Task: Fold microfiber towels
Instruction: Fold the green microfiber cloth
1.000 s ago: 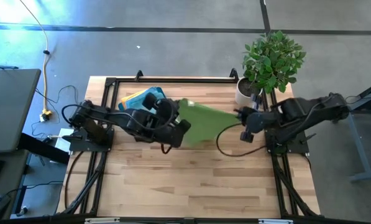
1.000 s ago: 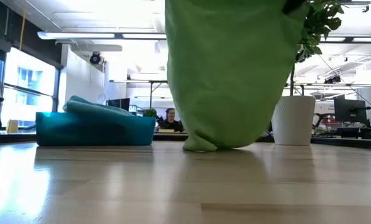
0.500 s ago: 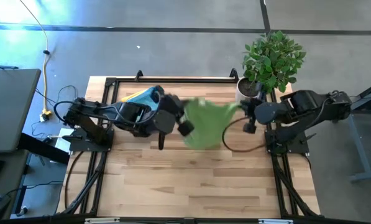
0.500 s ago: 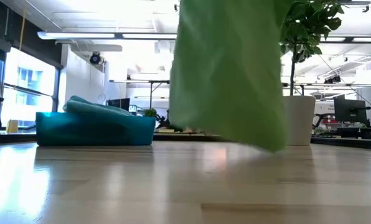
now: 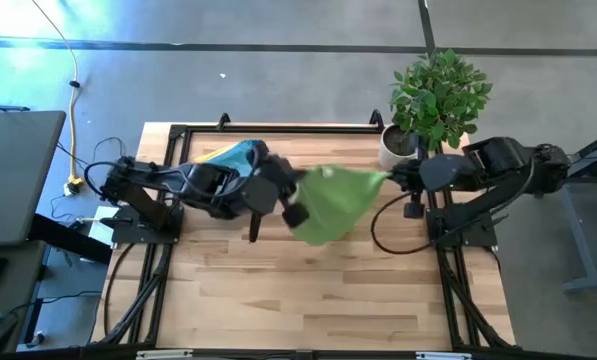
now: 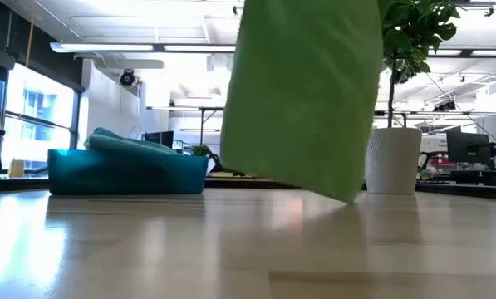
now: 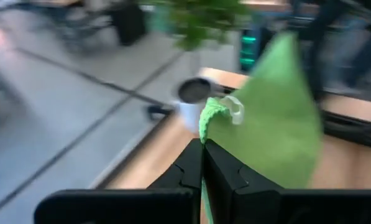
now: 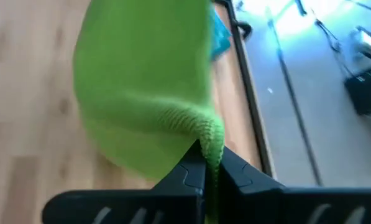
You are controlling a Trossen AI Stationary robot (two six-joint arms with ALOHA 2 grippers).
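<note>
The left gripper and right gripper each pinch one top corner of the lime green towel. It hangs between them, above the table, not touching it.

The desk lies bare in front, while a teal tray, a potted plant and the hanging green towel block the rear.

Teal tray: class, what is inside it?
The teal tray holds piled towels: teal-blue cloth heaped above its rim; from above, blue and yellow show. The left arm covers the rest, so no count.
</note>
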